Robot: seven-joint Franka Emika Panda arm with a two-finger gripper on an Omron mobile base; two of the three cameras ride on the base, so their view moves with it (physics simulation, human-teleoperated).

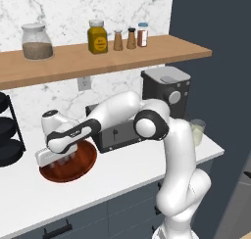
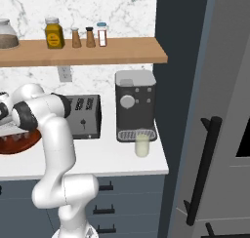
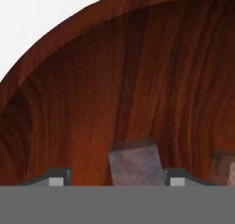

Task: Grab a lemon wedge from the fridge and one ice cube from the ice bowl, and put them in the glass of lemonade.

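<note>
The ice bowl [image 1: 84, 165] [image 2: 19, 142], a reddish-brown wooden dish, sits on the white counter left of the toaster. My gripper [image 1: 61, 159] [image 3: 117, 178] reaches down into the bowl [image 3: 114, 81], open. A cloudy ice cube [image 3: 135, 165] stands between the fingertips [image 3: 55, 178], close to the right one and apart from the left one. Another ice cube [image 3: 223, 169] lies just to the right. The glass of lemonade [image 1: 197, 131] [image 2: 142, 143] stands in front of the coffee machine. The fridge [image 2: 219, 110] is at the right with its door shut. The lemon wedge is out of view.
A black toaster [image 1: 117, 132] [image 2: 83, 116] and a coffee machine [image 1: 166, 91] [image 2: 135, 105] stand behind my arm. A wooden shelf [image 1: 98, 57] above carries jars and shakers. A black rack [image 1: 7, 130] stands at the far left. The fridge's black bar handle [image 2: 202, 168] juts out.
</note>
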